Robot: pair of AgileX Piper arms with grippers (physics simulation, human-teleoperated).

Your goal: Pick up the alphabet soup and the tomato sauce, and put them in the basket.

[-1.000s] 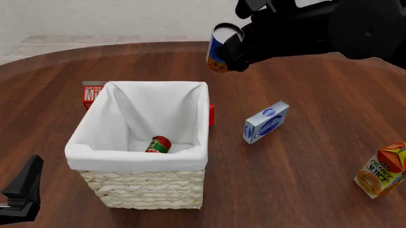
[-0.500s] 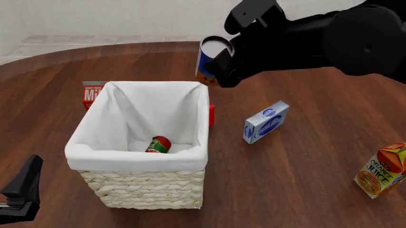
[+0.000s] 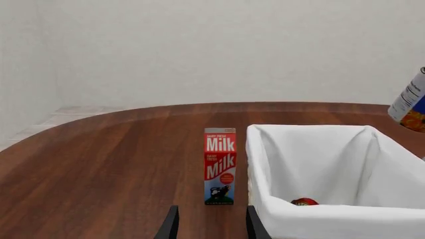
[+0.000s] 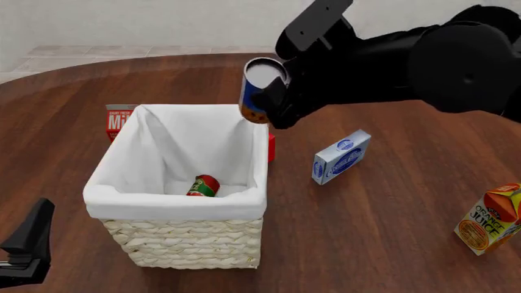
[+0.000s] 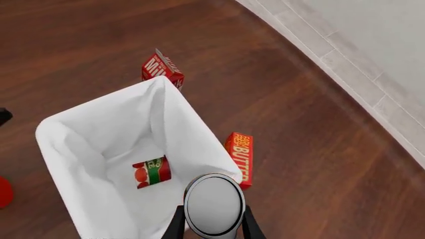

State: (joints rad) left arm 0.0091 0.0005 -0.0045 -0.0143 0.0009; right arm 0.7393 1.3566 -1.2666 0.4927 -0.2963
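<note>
At the near edge of the table (image 4: 391, 244) our left hand (image 4: 28, 247) waits low by the left corner, its two fingers (image 3: 170, 226) parted with nothing between them. Toward the near right corner an orange juice carton (image 4: 489, 218) stands upright.

The basket (image 4: 183, 241) sits left of centre, its white liner folded over the rim. Inside it, the tomato sauce (image 4: 204, 185) lies on its side on the cloth floor; from above our right hand, the can (image 5: 152, 172) shows its red and green label against the white lining.

Right of the basket, a blue-and-white box (image 4: 341, 156) rests alone on the wood.

Just beyond the basket's far rim stands a milk carton (image 3: 220, 166) at the left, and a red butter box (image 5: 240, 159) lies close against the far right corner of the basket.

Our right hand (image 5: 212, 226) is clamped on the soup (image 4: 260, 91), one finger on either side of the can. We hold it in the air, tilted, above the basket's far right corner, its grey top (image 5: 214, 204) facing the wrist camera, the open basket below it.
</note>
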